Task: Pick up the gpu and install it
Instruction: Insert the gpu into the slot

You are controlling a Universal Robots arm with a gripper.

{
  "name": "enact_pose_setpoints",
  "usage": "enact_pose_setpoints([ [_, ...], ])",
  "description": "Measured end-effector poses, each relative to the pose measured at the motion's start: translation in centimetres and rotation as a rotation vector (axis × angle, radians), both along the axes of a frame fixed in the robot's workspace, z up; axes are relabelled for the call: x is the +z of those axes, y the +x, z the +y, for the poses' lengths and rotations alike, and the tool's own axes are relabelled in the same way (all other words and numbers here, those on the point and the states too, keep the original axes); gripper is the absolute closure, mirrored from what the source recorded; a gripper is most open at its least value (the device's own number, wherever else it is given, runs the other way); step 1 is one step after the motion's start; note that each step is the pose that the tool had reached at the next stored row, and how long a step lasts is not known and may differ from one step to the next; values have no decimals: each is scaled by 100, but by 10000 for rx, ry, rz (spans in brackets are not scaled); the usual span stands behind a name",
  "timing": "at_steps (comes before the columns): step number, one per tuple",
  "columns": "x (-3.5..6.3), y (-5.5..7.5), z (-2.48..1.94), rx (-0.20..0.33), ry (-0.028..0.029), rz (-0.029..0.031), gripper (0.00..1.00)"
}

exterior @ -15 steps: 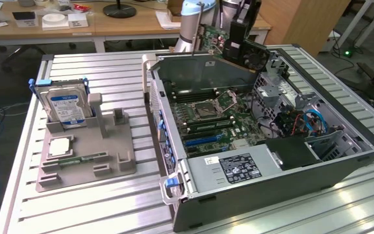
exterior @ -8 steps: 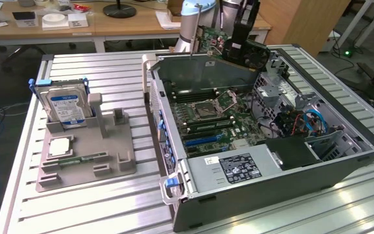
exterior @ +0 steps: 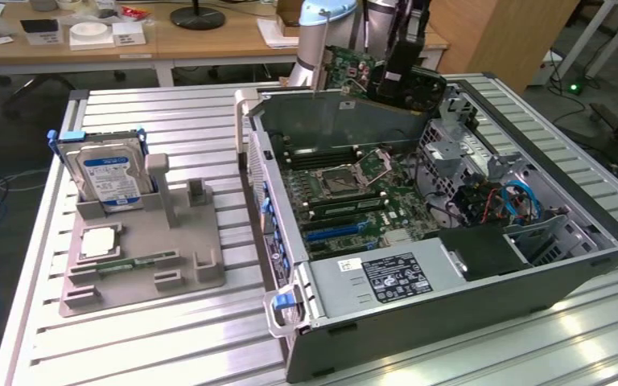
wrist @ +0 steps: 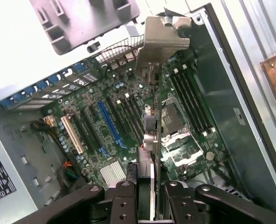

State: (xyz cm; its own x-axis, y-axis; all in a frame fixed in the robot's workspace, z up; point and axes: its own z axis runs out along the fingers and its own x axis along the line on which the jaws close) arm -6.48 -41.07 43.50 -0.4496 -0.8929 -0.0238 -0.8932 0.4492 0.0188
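The gpu (exterior: 344, 64) is held in the upper middle of the exterior view, raised above the far end of the open computer case (exterior: 449, 322). A green circuit face with small components is shown there. In the wrist view the card is seen edge-on, clamped by the gripper (wrist: 146, 186), with its pale metal bracket (wrist: 163, 44) at the far end.

I see the computer case (exterior: 449, 322) lying on the tabletop (exterior: 158, 338) at the exterior view's right, with the motherboard (exterior: 341, 201) inside and the power supply (exterior: 385, 277) at its near end. At the exterior view's left, beside the case, sits a tray (exterior: 148, 273) with the hard drive (exterior: 110, 177) upright at its far end. The gpu (wrist: 162, 44) hangs in my pincer (wrist: 147, 186) over the motherboard.
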Motion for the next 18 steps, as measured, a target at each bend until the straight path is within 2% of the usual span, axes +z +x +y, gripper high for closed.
enact_pose_setpoints([
  [3, -2, 0, 0, 473, 0, -8, 73],
  [5, -4, 1, 0, 724, -2, -55, 73],
  [10, -16, 0, -2, 1227, -10, -375, 73],
  [13, -25, 0, -4, 1580, -12, -499, 73],
  [18, -36, 0, -5, 2299, 3, -548, 73],
])
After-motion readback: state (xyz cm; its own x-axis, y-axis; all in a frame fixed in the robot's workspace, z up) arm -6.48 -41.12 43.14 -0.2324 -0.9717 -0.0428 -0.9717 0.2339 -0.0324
